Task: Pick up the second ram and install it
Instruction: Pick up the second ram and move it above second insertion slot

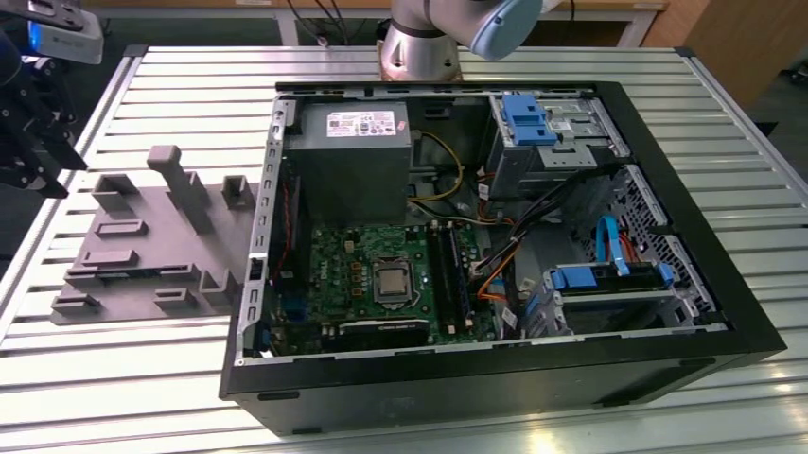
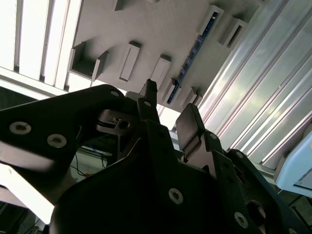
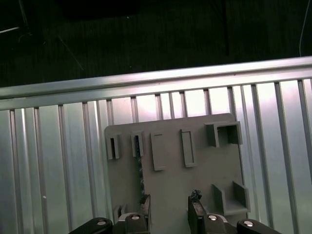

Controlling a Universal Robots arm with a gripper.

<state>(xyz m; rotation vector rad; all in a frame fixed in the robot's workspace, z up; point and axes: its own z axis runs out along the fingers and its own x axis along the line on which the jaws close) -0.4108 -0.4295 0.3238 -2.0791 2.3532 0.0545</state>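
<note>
We see the hand (image 3: 169, 209) spread and empty over the grey holder (image 3: 170, 185) on the table (image 3: 48, 170); the second ram (image 3: 139, 165) stands edgewise in the holder.

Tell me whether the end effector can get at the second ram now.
Probably yes: the end effector hangs open over the grey holder, and the second ram stands in its slot with nothing covering it.

Skinny blue-green ram (image 2: 191, 56), standing on its long edge, slotted into the grey holder (image 2: 161, 24) near one side, seen pretty much edge-on.
</note>
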